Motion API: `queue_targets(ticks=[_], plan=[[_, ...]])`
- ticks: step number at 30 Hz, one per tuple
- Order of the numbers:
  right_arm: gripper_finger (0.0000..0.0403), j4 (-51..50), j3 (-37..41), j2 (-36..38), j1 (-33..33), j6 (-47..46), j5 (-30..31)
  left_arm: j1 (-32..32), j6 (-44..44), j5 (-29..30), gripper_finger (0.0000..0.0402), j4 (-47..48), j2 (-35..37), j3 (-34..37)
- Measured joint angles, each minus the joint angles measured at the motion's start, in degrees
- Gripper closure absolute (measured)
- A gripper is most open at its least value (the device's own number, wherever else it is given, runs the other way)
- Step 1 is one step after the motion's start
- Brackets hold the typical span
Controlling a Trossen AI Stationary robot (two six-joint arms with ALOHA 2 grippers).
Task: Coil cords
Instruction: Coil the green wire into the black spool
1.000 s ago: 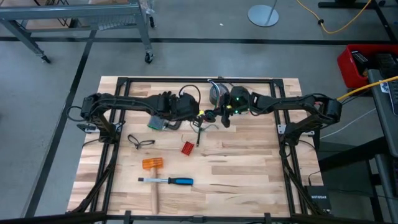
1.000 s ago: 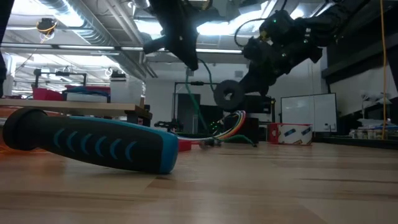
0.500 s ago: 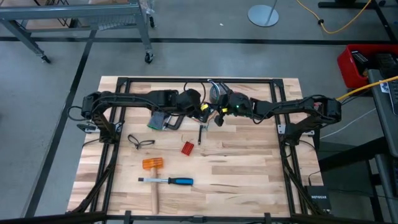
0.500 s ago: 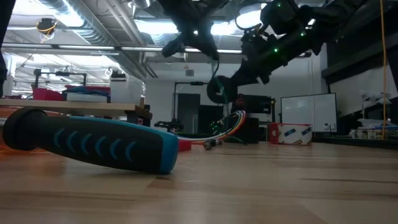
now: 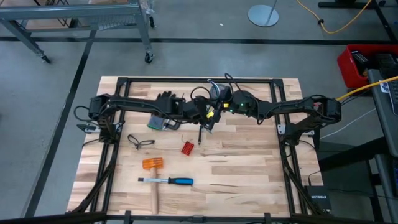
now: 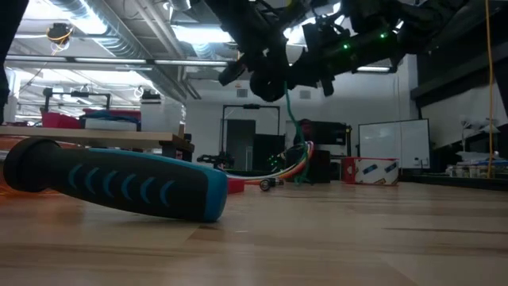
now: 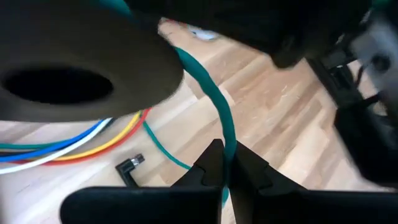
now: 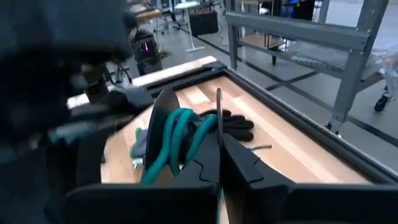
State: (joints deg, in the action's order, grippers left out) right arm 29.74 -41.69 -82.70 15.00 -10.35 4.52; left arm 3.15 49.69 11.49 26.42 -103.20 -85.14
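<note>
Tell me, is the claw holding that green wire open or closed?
Closed. In the left wrist view the left gripper has its two dark fingers pressed together on the green cord, which runs up from between them, off the table.

High view: overhead, facing straight down, far enough to take in the whole worktop (image 5: 249, 162) and surrounding floor. Low view: at worktop level, facing across into the room, very near a blue-handled tool (image 6: 119, 184). Left wrist view: close, angled down onto the planks. Right wrist view: close, facing along the worktop toward a metal rack (image 8: 348, 43). All four share the worktop's middle, where the arms meet.
</note>
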Motion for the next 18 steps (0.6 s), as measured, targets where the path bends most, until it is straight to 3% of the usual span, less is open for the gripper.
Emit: queue_targets(ticks=[7,13,18], plan=[[0.0402,0.97,0.0,0.0,2.15,-1.66,-2.09,-3.62,-6.96,11.85,0.0401,1.21,-0.54,0.0],[0.0402,4.97,0.0,0.0,6.13,-6.28,-13.18,-7.13,-15.53,23.66,0.0401,1.36,-0.54,0.0],[0.0402,10.59,0.0,0.0,7.3,-9.28,-20.3,-8.68,-20.13,26.27,0.0401,1.44,-0.54,0.0]])
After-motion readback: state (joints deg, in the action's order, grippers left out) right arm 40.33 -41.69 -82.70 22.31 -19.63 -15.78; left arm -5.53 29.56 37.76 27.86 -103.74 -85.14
